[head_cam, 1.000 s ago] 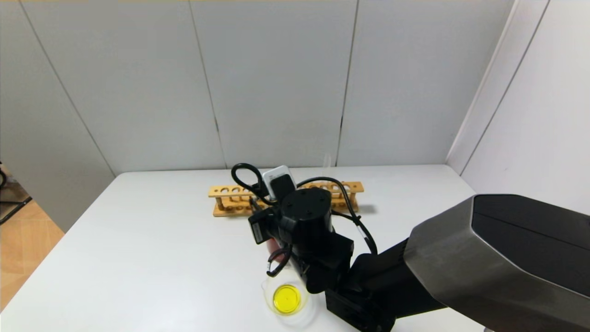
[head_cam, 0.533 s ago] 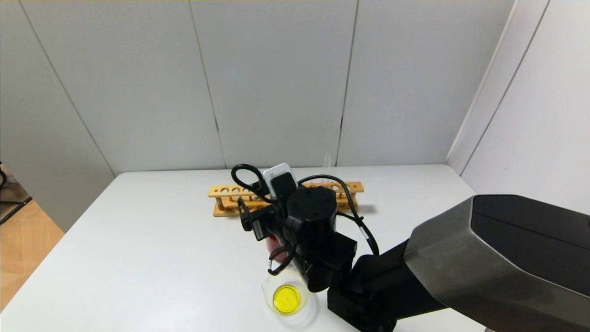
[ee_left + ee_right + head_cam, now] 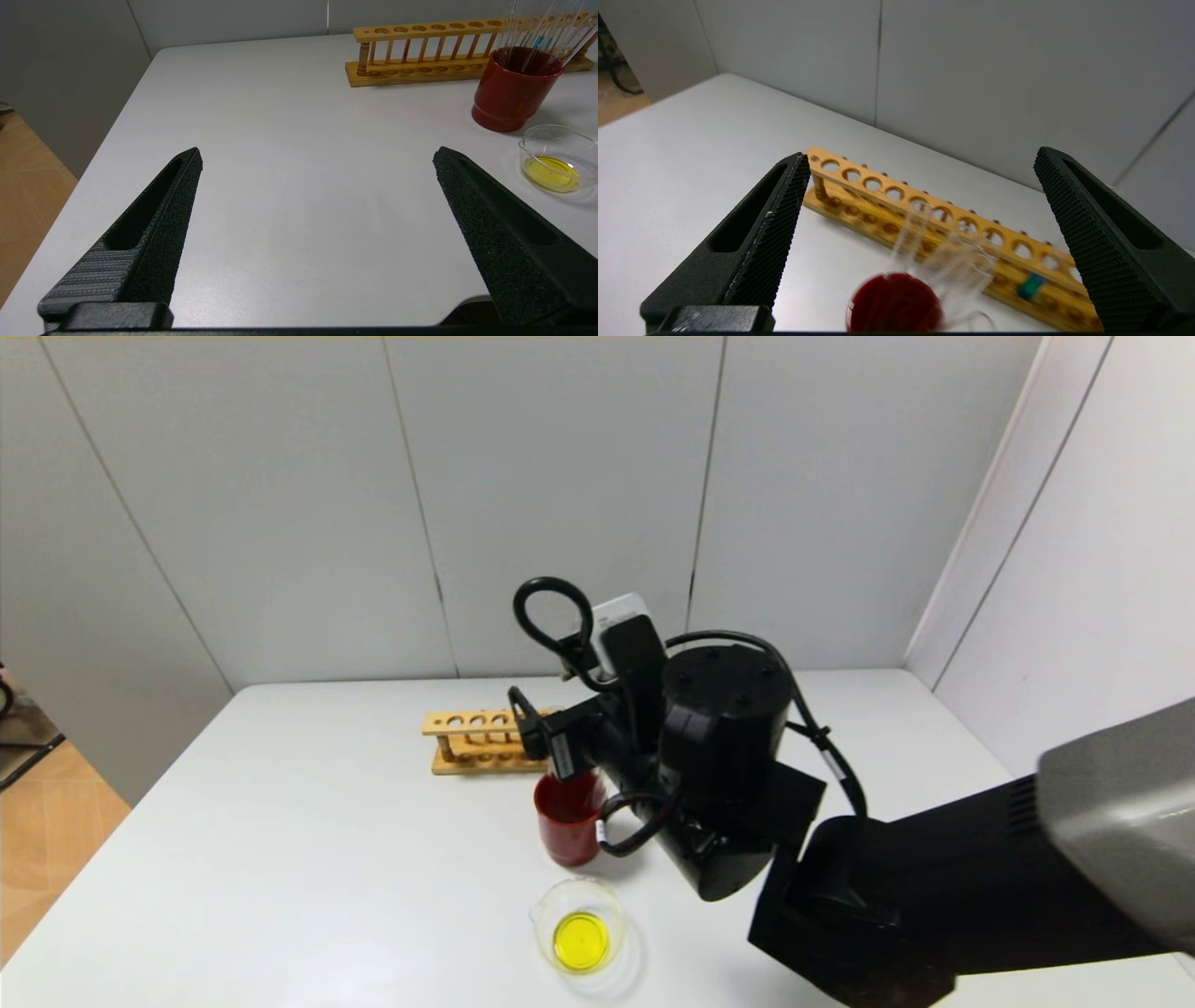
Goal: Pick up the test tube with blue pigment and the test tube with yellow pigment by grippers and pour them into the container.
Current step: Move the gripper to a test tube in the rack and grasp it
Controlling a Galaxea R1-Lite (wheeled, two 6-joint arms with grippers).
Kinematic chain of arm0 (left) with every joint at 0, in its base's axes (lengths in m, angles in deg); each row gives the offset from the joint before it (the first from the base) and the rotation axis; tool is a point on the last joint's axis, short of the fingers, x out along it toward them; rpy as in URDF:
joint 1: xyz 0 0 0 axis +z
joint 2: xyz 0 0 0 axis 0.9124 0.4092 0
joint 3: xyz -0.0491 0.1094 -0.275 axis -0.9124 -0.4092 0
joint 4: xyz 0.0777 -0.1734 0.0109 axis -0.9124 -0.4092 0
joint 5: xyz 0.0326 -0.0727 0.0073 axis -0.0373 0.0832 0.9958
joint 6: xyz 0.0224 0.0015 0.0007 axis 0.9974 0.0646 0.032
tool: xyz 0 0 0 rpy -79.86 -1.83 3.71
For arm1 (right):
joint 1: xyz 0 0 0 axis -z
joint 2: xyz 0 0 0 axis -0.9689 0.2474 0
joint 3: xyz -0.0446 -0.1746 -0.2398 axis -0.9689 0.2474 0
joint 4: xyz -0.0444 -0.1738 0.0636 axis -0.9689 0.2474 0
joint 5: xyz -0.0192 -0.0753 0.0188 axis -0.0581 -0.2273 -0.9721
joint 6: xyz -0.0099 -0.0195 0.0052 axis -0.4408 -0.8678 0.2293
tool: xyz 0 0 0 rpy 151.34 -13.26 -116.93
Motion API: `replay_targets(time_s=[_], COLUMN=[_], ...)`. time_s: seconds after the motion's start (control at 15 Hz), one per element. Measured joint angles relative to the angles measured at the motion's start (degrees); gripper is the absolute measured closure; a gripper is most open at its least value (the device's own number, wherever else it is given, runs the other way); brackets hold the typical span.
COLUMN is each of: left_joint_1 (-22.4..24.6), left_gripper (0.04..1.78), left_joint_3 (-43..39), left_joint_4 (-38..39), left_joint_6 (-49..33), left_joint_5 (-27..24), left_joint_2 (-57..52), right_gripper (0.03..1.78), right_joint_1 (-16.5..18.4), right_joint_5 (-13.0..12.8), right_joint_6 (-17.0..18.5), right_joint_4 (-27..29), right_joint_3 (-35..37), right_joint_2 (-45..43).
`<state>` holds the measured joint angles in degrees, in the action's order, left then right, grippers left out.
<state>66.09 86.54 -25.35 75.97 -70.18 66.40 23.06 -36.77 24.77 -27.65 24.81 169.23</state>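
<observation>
Your right gripper (image 3: 920,242) hangs above the red cup (image 3: 569,821), jaws spread as wide as they go, nothing between them. The left gripper (image 3: 317,235) is parked low near the table edge, also wide open and empty.

Key relation: the test tube with blue pigment (image 3: 1031,285) sits in the wooden rack (image 3: 896,205), beyond the cup and off toward the right finger's side of your right gripper. Its long axis looks about upright, though only the teal bottom shows clearly. So approach w/ fingers either side of the shaft, not from the end. The right arm is nearer by far.

The container (image 3: 579,926) lies back toward the robot's side of the cup, w/ yellow liquid already in it; I'd judge the yellow pour done and blue left.

Counts: 1 rack, 1 cup, 1 beaker, 1 blue tube. Several clear tubes lean in the cup; exact no. can't be told. The test tube with yellow pigment can't be picked out.
</observation>
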Motion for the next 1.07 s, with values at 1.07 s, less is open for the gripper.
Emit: replay_targets(time_s=[1.07], left_joint_1=[0.0], left_gripper=[0.07], left_joint_3=[0.0], left_joint_4=[0.0], left_joint_6=[0.0], left_joint_5=[0.0], left_joint_2=[0.0], right_gripper=[0.07], right_joint_1=[12.7], right_joint_5=[-0.4], right_joint_6=[5.0], right_joint_4=[-2.1], right_joint_3=[25.2], right_joint_2=[-16.3])
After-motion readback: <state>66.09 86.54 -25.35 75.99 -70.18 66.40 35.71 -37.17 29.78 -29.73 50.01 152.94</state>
